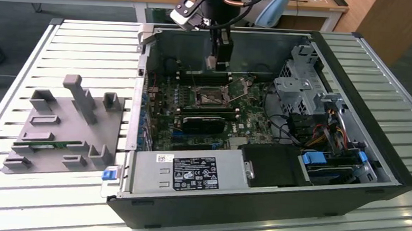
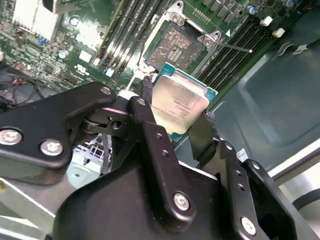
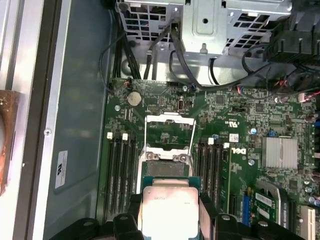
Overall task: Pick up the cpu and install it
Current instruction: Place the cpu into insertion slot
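**Holding the cpu by the open socket**

The jaws are closed on the cpu, with a black finger pressed to one edge and its partner to the opposite edge. The chip's silver-grey top faces the camera in both wrist views. It hangs inside the computer case, close to the socket and not seated in it. How far above the board it sits cannot be told.

The case lies open on the slatted desk. Inside it are the green motherboard, a grey power supply along the near wall, and a metal drive cage with loose cables toward the exterior view's right. Right beside the case, toward the exterior view's left, a grey tray with upright posts holds a narrow green memory stick in a slot near its front edge.

The exterior view shows the arm reaching down into the case from above, but the chip itself is too small to make out there. The second wrist view shows the grip on the chip and the socket's bare contact field. The first wrist view looks straight down at the board. There the chip overlaps the socket's near edge, the hinged frame is swung back, and rows of memory slots flank the socket. A finned heatsink and a coin battery also show on the board.
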